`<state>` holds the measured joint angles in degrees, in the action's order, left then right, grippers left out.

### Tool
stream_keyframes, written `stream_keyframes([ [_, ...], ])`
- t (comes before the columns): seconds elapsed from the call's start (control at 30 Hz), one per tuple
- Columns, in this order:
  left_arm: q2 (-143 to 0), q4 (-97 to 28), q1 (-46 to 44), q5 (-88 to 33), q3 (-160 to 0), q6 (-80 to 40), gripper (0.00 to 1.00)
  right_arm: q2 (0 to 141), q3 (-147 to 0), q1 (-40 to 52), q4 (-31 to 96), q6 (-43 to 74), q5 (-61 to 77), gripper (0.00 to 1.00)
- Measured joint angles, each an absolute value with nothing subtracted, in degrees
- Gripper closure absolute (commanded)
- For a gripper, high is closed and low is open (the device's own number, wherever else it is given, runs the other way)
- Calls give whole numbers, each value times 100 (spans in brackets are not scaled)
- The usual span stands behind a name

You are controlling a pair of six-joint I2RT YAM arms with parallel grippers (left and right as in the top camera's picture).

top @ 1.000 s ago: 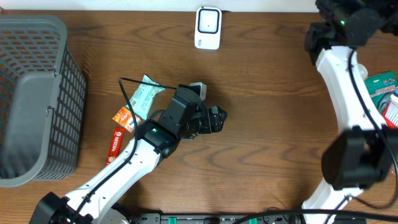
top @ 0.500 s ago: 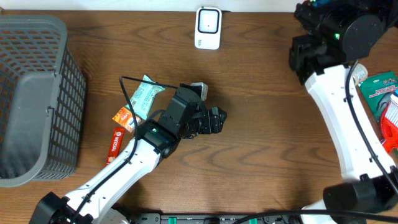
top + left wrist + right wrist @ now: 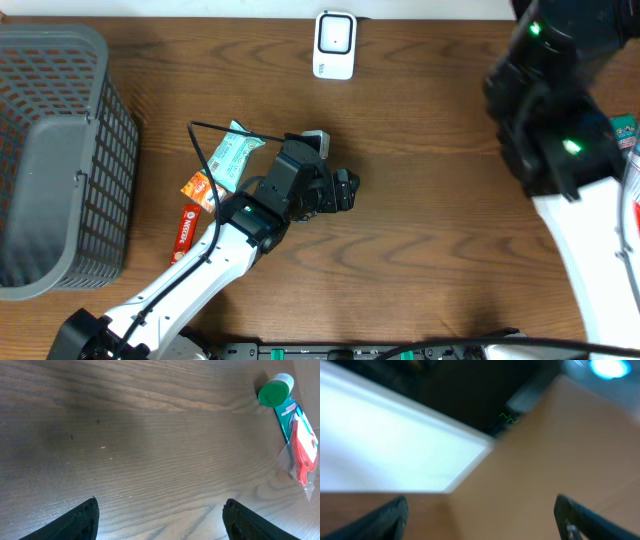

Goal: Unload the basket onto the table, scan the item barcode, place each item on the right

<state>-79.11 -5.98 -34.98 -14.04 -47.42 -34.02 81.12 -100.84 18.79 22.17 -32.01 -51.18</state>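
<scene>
A white barcode scanner [image 3: 335, 45] stands at the table's far edge. Near the left arm lie three small items: a teal packet [image 3: 235, 156], an orange packet [image 3: 199, 188] and a red packet [image 3: 187, 228]. My left gripper [image 3: 345, 190] hovers just right of them, over bare wood. In the left wrist view it [image 3: 160, 522] is open with nothing between the fingers. A green-capped tube [image 3: 275, 391] and a red-and-green packet [image 3: 299, 435] lie ahead of it. The right arm [image 3: 560, 130] is raised close to the overhead camera. My right gripper [image 3: 480, 520] is open and empty in a blurred view.
A grey mesh basket [image 3: 55, 150] fills the left side of the table. More packaged goods [image 3: 626, 132] lie at the right edge, mostly hidden by the right arm. A black cable [image 3: 215, 130] loops over the teal packet.
The right arm has swung up and toward the overhead camera, now covering the right-side goods, and its jaws have widened. The left arm has barely moved.
</scene>
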Motion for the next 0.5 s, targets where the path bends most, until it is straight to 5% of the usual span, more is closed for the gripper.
stream_keyframes([
  [0.17,-7911,-596,-3498,-1280,-4742,-3330,21,7516,-10099,690,3354,-1363,-2381,13],
  [0.5,-7909,-596,-3288,-860,-4742,-2803,21,7878,-10130,-794,4818,-541,976,20],
])
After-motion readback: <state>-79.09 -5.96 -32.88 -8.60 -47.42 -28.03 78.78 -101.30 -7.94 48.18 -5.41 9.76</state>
